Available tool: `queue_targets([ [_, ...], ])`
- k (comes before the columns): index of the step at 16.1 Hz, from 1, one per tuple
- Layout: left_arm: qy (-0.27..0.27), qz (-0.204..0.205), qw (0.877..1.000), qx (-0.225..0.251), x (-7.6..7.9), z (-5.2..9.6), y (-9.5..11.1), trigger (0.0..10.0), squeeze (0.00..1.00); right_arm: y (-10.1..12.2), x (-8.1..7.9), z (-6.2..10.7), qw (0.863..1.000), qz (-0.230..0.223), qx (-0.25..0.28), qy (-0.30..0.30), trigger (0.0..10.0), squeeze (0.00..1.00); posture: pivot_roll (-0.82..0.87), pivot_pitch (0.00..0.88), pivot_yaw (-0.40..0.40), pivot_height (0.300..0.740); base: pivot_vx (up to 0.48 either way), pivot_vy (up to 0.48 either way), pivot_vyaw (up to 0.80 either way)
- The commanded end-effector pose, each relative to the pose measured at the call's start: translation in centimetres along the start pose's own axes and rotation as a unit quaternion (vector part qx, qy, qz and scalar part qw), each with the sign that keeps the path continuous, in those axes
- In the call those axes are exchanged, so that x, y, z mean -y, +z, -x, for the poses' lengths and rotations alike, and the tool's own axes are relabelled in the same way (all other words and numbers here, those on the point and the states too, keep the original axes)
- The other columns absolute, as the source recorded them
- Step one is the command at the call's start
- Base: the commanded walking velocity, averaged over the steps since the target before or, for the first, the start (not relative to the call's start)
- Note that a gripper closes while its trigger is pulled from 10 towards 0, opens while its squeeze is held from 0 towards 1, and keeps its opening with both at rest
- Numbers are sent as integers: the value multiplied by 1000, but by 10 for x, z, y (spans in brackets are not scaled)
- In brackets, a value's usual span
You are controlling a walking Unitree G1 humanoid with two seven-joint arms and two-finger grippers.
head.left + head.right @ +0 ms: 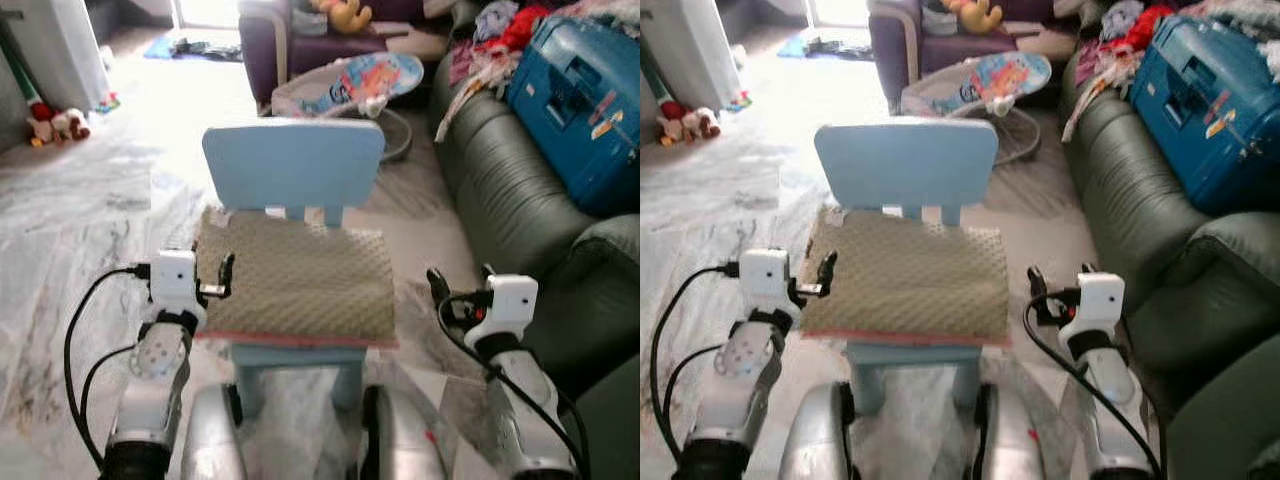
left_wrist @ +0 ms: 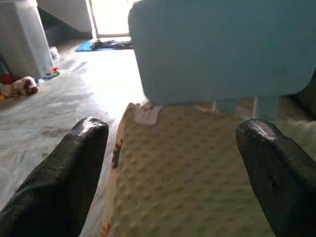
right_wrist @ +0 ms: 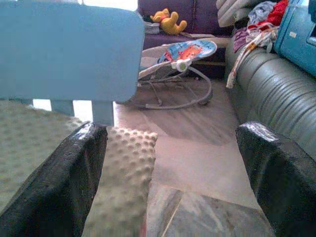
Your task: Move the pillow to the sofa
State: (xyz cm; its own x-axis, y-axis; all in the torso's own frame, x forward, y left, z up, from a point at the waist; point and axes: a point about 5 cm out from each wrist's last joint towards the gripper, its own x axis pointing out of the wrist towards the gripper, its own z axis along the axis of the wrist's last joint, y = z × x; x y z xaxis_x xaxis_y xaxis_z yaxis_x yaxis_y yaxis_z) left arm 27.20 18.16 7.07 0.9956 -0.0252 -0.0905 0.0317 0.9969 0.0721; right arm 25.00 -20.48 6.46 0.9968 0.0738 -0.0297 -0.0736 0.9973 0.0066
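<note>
A beige dotted pillow [image 1: 295, 280] with a pink front edge lies flat on the seat of a small light blue chair [image 1: 293, 163] right in front of me. My left gripper [image 1: 215, 278] is open at the pillow's left edge; in the left wrist view its fingers [image 2: 74, 168] straddle that edge of the pillow [image 2: 187, 173]. My right gripper [image 1: 462, 285] is open, just off the pillow's right side and apart from it. In the right wrist view the pillow corner [image 3: 126, 168] sits by one finger [image 3: 69, 177]. The dark green sofa [image 1: 510, 200] runs along my right.
A blue suitcase [image 1: 580, 100] and a heap of clothes [image 1: 500, 30] take up the sofa's far seat. Behind the chair stand a baby bouncer [image 1: 350, 85] and a purple armchair [image 1: 265, 45]. Stuffed toys [image 1: 55, 122] lie at far left. The floor is pale marble.
</note>
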Motion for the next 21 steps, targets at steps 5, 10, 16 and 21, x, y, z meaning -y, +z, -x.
queue_targets([
  [5, 15, -5, 1000, -3, -7, 0, 0, 10000, 0, -1, 0, 3, 1000, -7, -5, 5, 10000, 0, -11, 0, -53, 525, 0, 0, 0],
  [10, 33, -21, 999, -6, -18, -1, 0, 10000, 0, -1, -1, 3, 1000, -14, -7, 10, 10000, 0, -5, 0, -54, 510, 0, 0, 0],
  [16, 42, -40, 998, -40, -37, -9, -6, 10000, 0, 21, -2, -27, 1000, -4, -1, 21, 10000, 0, 10, 0, -76, 500, 0, 0, 0],
  [21, 76, -53, 995, -46, -62, -11, 0, 10000, 0, 21, -15, -51, 994, 69, -72, 47, 10000, 0, -4, 54, -87, 500, 0, 0, 0],
])
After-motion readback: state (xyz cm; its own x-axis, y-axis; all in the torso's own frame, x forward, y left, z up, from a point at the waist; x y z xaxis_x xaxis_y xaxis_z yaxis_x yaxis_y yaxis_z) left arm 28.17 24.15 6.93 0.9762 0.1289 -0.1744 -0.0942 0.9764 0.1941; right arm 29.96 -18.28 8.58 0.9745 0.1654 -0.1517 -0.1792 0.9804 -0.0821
